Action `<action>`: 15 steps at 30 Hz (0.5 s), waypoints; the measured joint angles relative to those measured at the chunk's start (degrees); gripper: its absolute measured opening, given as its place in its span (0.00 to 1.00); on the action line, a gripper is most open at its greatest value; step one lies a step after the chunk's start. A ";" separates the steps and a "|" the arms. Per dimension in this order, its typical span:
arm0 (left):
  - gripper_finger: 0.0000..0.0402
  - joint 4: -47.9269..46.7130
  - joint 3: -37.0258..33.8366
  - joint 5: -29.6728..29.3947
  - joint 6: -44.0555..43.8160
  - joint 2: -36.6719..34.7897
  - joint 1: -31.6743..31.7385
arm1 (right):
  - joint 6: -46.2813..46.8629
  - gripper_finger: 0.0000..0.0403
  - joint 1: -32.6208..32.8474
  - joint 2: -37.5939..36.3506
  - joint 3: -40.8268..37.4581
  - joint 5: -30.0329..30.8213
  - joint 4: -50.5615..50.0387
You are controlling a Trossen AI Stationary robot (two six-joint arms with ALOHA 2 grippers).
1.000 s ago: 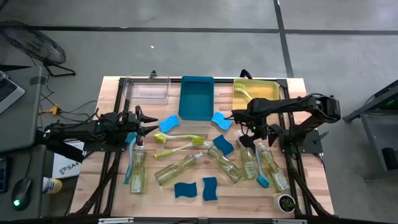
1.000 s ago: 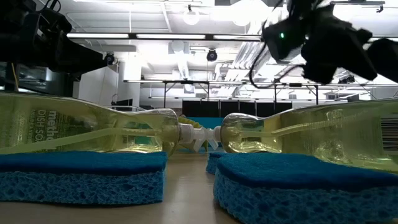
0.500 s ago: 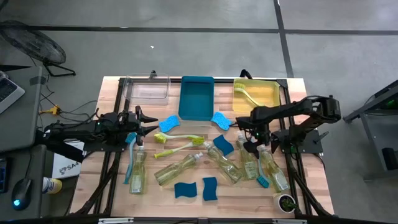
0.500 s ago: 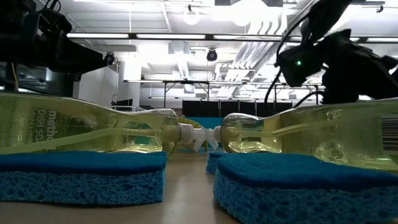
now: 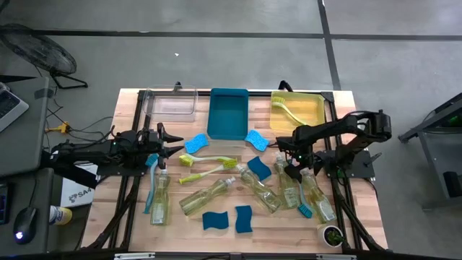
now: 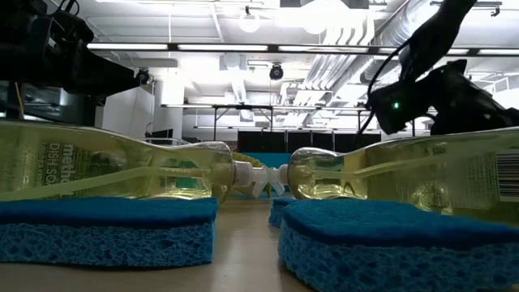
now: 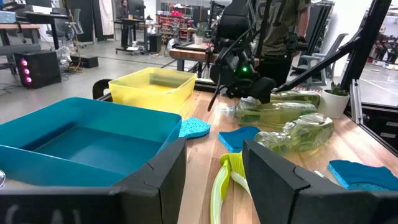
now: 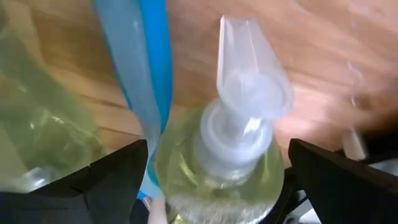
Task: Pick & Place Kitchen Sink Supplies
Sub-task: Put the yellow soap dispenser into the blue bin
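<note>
Several soap bottles lie on their sides on the table, with blue sponges [image 5: 214,220] and lime-green brushes [image 5: 208,160] among them. My right gripper [image 5: 290,170] hangs open, slanting down over one bottle [image 5: 289,189] at the right. In the right wrist view its fingers stand on either side of that bottle's neck [image 8: 217,163], below the pump head [image 8: 249,81], and I see no touch. A blue brush handle [image 8: 146,74] lies along this bottle. My left gripper [image 5: 172,149] waits open and level at the left, above the table.
A clear bin [image 5: 172,103], a teal bin [image 5: 228,114] and a yellow bin [image 5: 307,108] holding a lime-green brush stand along the far edge. Another bottle [image 5: 317,201] lies close on the left of the blue brush. A small potted plant [image 5: 331,234] stands at the near right.
My right gripper has come down toward the bottles at the right and a little toward the table's near edge, staying open. The bottles, sponges and brushes lie as before.
</note>
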 joint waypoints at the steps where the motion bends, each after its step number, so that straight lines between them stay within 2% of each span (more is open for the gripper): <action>1: 0.38 0.01 -0.01 0.00 0.00 0.00 0.01 | -1.01 0.95 -0.19 0.68 -0.14 -0.14 0.37; 15: 0.38 -0.01 0.00 0.00 0.00 0.00 0.00 | -9.26 0.88 -0.47 2.04 -0.20 -0.91 -2.73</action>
